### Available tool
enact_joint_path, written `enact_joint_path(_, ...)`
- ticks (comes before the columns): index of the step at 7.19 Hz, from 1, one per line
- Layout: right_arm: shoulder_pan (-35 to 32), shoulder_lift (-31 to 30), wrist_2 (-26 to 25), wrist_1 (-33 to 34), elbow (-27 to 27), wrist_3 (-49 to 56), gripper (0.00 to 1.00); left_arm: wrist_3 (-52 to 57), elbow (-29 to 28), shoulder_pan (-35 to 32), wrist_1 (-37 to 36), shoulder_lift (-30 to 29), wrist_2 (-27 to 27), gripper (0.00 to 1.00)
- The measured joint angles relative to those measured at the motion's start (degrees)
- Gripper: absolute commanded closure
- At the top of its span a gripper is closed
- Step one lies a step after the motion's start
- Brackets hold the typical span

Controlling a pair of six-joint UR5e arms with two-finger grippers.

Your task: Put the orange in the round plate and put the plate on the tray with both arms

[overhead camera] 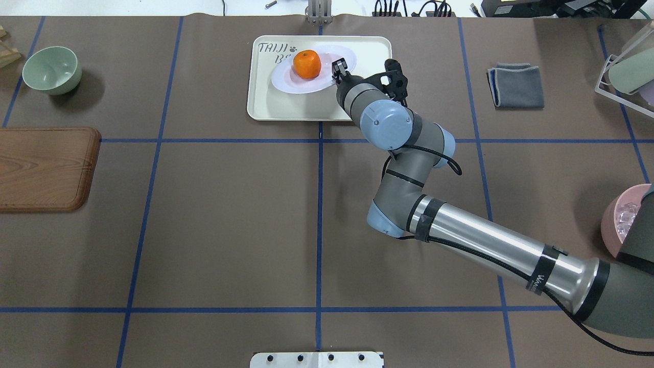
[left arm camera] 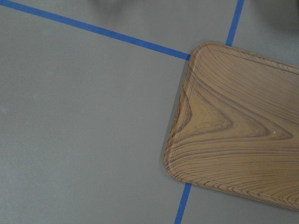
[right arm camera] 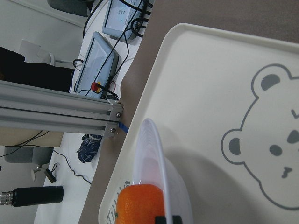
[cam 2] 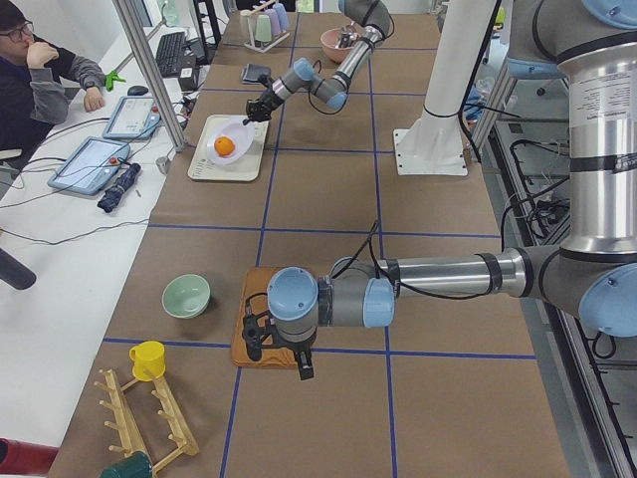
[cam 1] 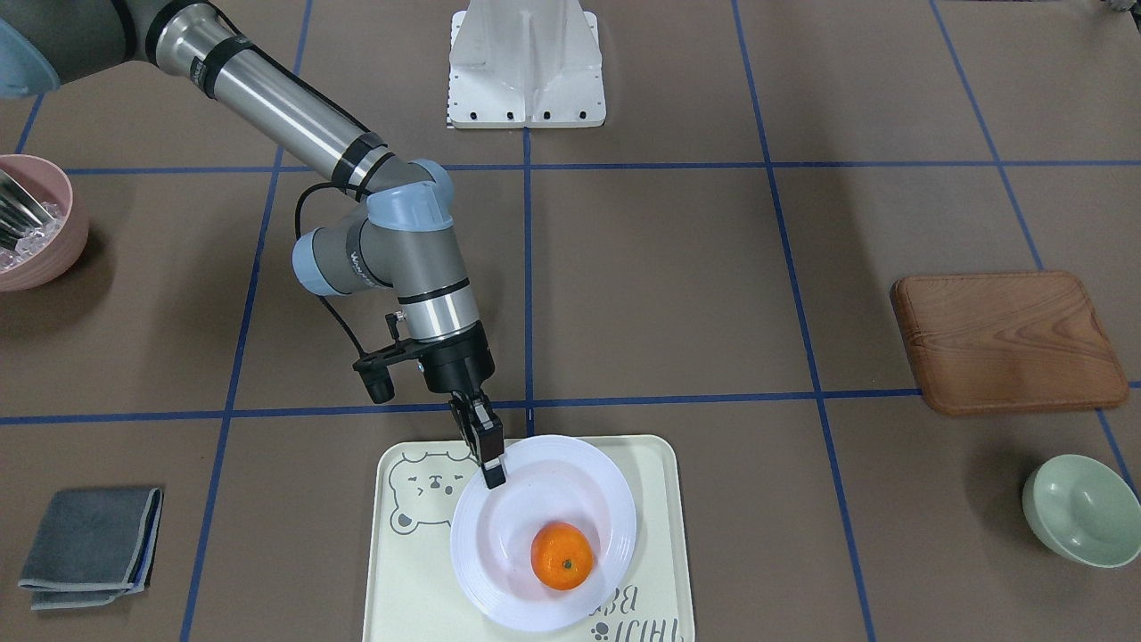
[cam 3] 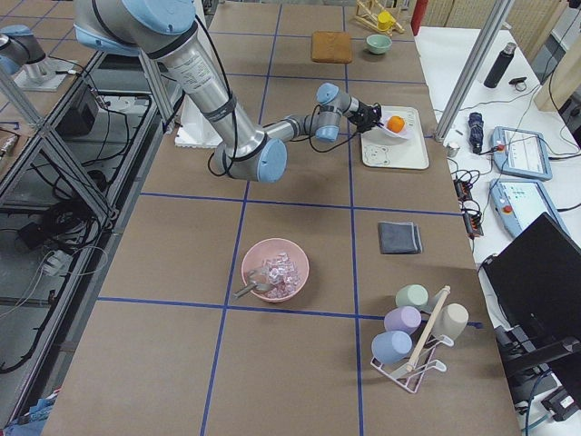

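Observation:
The orange (cam 1: 562, 556) lies inside the round white plate (cam 1: 606, 499). My right gripper (cam 1: 493, 471) is shut on the plate's rim on the robot side. The plate hangs tilted over the cream bear tray (cam 1: 410, 571), held side raised; I cannot tell whether its far edge touches. In the right wrist view the plate rim (right arm camera: 152, 140) runs edge-on above the tray (right arm camera: 210, 93), the orange (right arm camera: 140, 203) behind it. My left gripper (cam 2: 302, 366) hovers by the wooden board (cam 2: 249, 339); I cannot tell if it is open or shut.
The brown wooden board (cam 1: 1007, 339) and a pale green bowl (cam 1: 1083, 508) sit on the left arm's side. A pink bowl (cam 1: 31, 223) and a folded grey cloth (cam 1: 89, 544) sit on the right arm's side. A person (cam 2: 40, 70) sits at the desk beyond the tray.

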State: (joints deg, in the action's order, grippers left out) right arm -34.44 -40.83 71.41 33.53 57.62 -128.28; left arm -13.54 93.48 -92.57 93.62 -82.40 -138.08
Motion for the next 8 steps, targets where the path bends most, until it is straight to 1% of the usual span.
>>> enact_joint_path(1, -0.1, 0.5, -0.5, -0.3, -1.1, 0.4, 0.01, 0.0, 0.0, 0.0, 0.0, 0.0, 0.0, 0.02)
enact_joint_path(2, -0.1, 0.4, -0.8, -0.1, -0.7, 3.3, 0.00, 0.0, 0.1, 0.0, 0.0, 0.0, 0.0, 0.02)
enact_joint_path(3, -0.1, -1.1, -0.6, 1.7, 2.8, 8.4, 0.00, 0.0, 0.1, 0.0, 0.0, 0.0, 0.0, 0.02)
enact_joint_path(4, -0.1, -4.0, 0.9, 7.3, 9.8, 13.0, 0.00, 0.0, 0.1, 0.0, 0.1, 0.0, 0.0, 0.02)
enact_joint_path(5, -0.2, -6.4, 3.3, 16.7, 17.9, 18.6, 0.00, 0.0, 0.2, 0.0, 0.1, 0.0, 0.0, 0.02)
enact_joint_path(6, -0.6, -8.5, 5.6, 26.1, 24.4, 25.0, 0.00, 0.1, 0.3, 0.0, 0.1, 0.0, 0.0, 0.02)
enact_joint_path(7, -1.6, -11.5, 8.7, 32.4, 29.0, 32.3, 0.00, 0.1, 0.4, 0.0, 0.0, -0.1, 0.0, 0.02)
enact_joint_path(8, -3.4, -15.7, 12.7, 36.4, 32.5, 41.8, 0.00, 0.0, 0.5, 0.0, -0.1, -0.1, -0.1, 0.02)
